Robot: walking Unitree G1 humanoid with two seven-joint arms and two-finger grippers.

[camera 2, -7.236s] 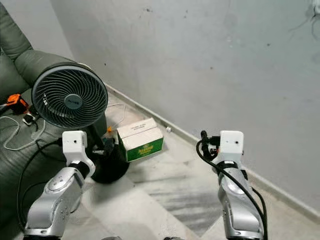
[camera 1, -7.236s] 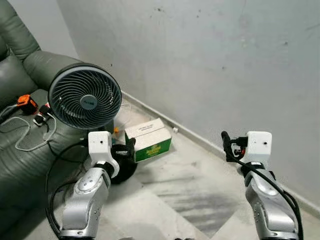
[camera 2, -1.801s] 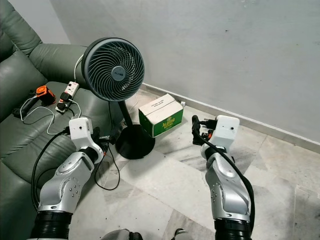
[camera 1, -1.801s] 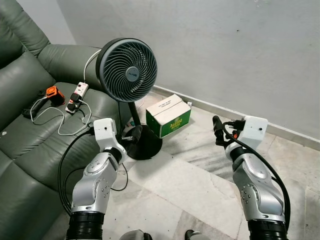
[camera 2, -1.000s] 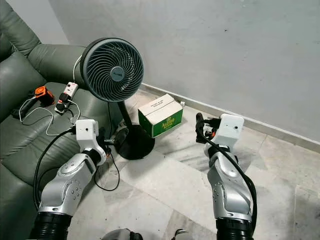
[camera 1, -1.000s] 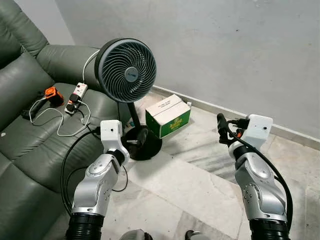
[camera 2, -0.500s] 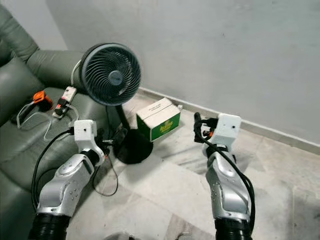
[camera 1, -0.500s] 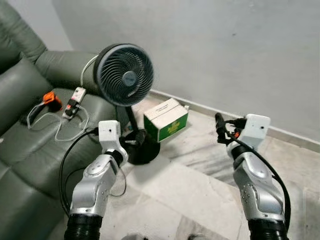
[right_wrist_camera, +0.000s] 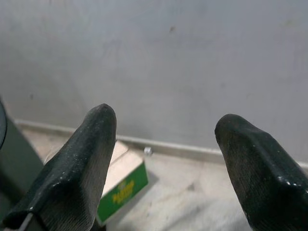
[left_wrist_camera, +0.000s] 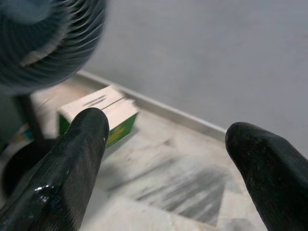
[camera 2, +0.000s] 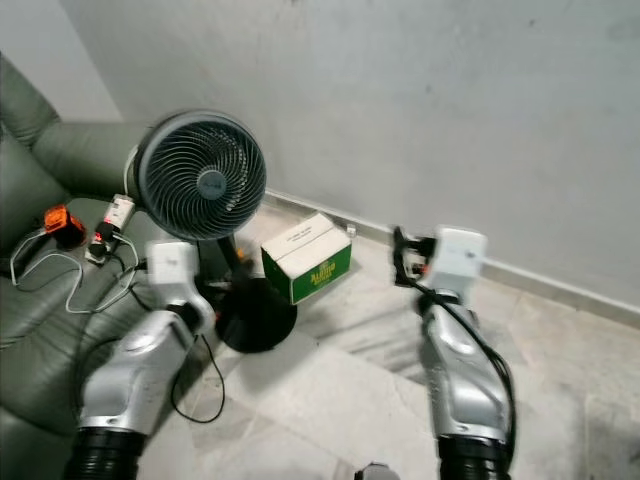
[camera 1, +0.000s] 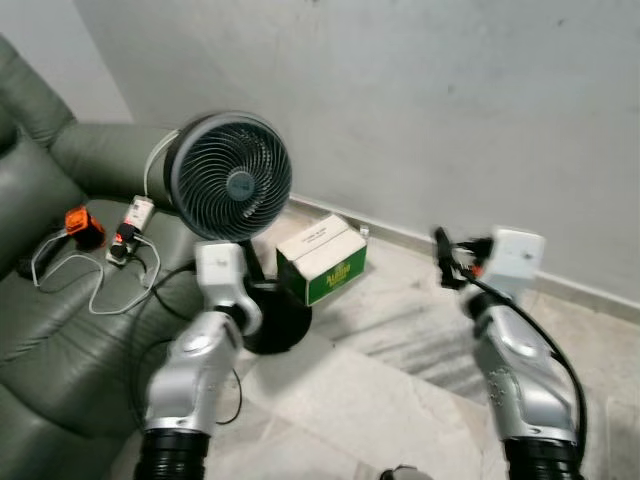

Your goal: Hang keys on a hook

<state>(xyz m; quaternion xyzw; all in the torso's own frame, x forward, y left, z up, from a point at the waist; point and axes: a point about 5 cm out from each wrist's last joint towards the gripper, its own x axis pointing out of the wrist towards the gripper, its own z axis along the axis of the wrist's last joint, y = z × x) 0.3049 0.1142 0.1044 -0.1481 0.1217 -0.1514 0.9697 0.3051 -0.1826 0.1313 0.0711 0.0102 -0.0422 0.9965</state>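
Observation:
No keys and no hook can be made out in these frames. My left gripper (left_wrist_camera: 163,125) is held up in front of me, open, with nothing between its fingers. It points over the marble floor towards a green and white box (left_wrist_camera: 98,113). My right gripper (right_wrist_camera: 163,120) is also open and empty, raised at chest height on the right (camera 1: 446,262), facing the bare grey wall (camera 1: 450,100).
A black standing fan (camera 1: 228,178) stands on its round base (camera 1: 278,318) just ahead of my left arm. The green and white box (camera 1: 322,258) lies by the skirting. A green sofa (camera 1: 50,320) on the left carries a power strip (camera 1: 131,212), cables and an orange object (camera 1: 78,222).
The whole picture has shifted and blurred, so the camera has moved. Both arms stay raised in front with their grippers open as before.

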